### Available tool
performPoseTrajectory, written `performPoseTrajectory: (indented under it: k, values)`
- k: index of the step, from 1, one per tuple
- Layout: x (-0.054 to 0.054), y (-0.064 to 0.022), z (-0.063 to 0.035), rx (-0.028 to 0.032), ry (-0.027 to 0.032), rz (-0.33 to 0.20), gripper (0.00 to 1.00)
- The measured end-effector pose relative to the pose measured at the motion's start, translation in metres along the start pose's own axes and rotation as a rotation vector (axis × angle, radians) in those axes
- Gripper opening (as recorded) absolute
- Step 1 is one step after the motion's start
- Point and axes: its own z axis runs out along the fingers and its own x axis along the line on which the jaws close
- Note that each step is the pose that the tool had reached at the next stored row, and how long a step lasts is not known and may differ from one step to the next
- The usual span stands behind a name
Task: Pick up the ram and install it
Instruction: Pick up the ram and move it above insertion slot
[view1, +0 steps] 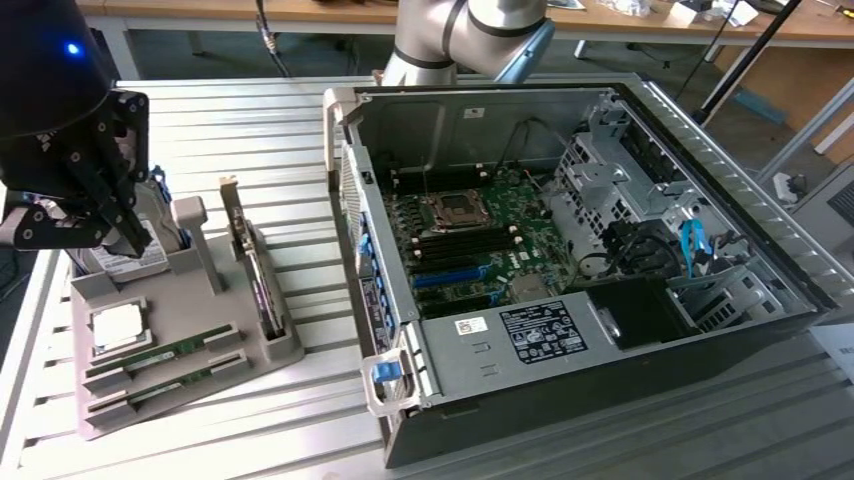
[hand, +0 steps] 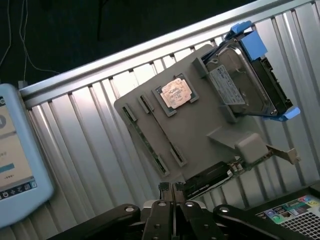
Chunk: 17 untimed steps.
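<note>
From my station I see the gripper hanging above the grey parts tray, over the end where the hard drive stands in its blue frame. In the wrist view the two fingertips are pressed together with nothing between them, so the gripper is closed and empty. The ram is not in its grasp. It stands on edge in a long slot at the end of the tray away from the gripper, well below it and clear of the fingers. A second green stick stands in the slot just beside the ram, farther still from the gripper. Between the gripper and the ram, the square silver processor chip sits in its own recess in the tray. In the wrist view I find the ram along the long edge of the tray, the processor chip next to it and the hard drive beyond. The dark expansion card is the part closest to the fingertips there, and in the exterior view it stands on edge in the tray beside the gripper. On the far side of the tray from the gripper, the computer case lies open on the slatted metal table with its green motherboard exposed.
</note>
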Motion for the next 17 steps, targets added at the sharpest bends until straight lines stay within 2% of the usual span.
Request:
performPoseTrajectory:
  k: [3, 11, 17]
  values:
    - [0.0001, 0.0002, 0.0000, -0.0006, -0.0008, -0.055, 0.15]
    - [0.0003, 0.0007, 0.0000, -0.0018, -0.0016, -0.156, 0.15]
    - [0.0003, 0.0006, 0.0000, -0.0018, -0.0020, -0.161, 0.15]
